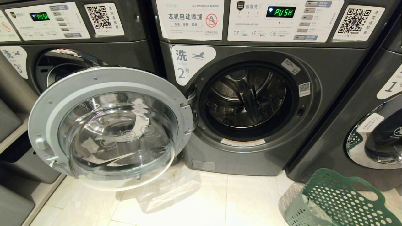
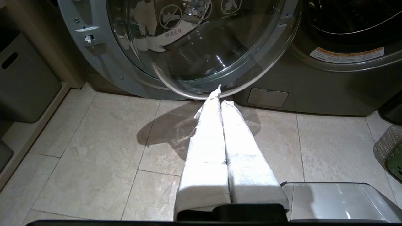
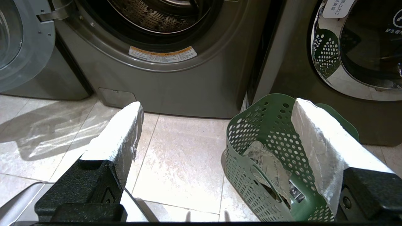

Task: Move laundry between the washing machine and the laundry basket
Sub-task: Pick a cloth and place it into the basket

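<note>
Laundry lies in the laundry basket, right of the washing machine. Right gripper, spread wide and empty, is nearer; left gripper is closed, empty.

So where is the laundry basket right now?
The laundry basket stands on the floor at the head view's lower right, before machine 1, right of the open washing machine.

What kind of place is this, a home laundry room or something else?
Most likely a self-service laundromat, not a home. Three like dark grey front-loaders stand in a row, numbered 3, 2 and 1. Each panel carries a QR code sticker, and the middle panel's label reads LG Commercial Washer.
</note>
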